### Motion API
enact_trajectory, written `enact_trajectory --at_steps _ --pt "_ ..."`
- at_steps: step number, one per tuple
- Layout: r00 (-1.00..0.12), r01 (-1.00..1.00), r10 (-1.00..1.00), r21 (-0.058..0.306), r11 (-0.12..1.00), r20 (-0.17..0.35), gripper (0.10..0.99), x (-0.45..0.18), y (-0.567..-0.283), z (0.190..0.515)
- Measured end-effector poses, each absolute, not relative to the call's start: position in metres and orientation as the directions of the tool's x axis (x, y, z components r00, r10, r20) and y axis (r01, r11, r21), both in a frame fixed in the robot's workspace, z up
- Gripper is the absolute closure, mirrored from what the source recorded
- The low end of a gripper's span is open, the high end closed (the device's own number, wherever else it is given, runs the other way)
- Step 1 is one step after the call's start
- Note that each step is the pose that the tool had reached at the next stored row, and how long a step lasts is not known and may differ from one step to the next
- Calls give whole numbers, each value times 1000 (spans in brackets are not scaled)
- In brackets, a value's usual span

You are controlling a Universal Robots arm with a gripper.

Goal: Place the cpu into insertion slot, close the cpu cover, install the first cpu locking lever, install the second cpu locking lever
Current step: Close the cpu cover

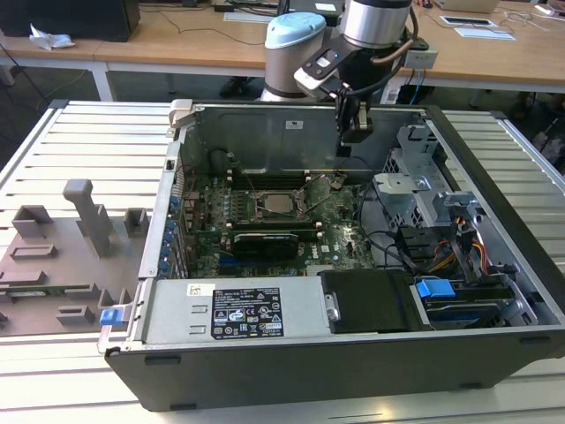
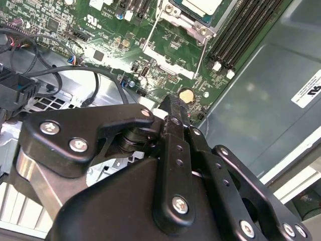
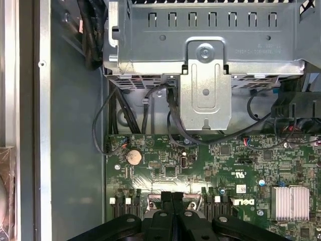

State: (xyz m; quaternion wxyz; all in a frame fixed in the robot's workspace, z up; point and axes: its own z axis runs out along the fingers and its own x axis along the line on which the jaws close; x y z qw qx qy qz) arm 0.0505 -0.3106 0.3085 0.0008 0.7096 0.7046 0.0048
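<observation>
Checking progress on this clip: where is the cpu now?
In the exterior view, the cpu lies in the insertion slot mid-motherboard, toward the exterior view's left of the gripper.

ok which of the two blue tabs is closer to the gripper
The drive-bay tab inside the case, at the exterior view's right. The corner tab sticks out of the case at the exterior view's left, far from the gripper.

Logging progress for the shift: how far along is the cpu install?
The cpu sits in the insertion slot, with the cpu cover apparently down. The tool, shut and empty, hovers above the motherboard. Both locking levers look unlatched, so they are left.
</observation>
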Motion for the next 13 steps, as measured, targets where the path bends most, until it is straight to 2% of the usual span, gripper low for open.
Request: enact_trajectory --at_steps 13 --pt "7 1000 1000 7 -7 6 980 54 -311 300"
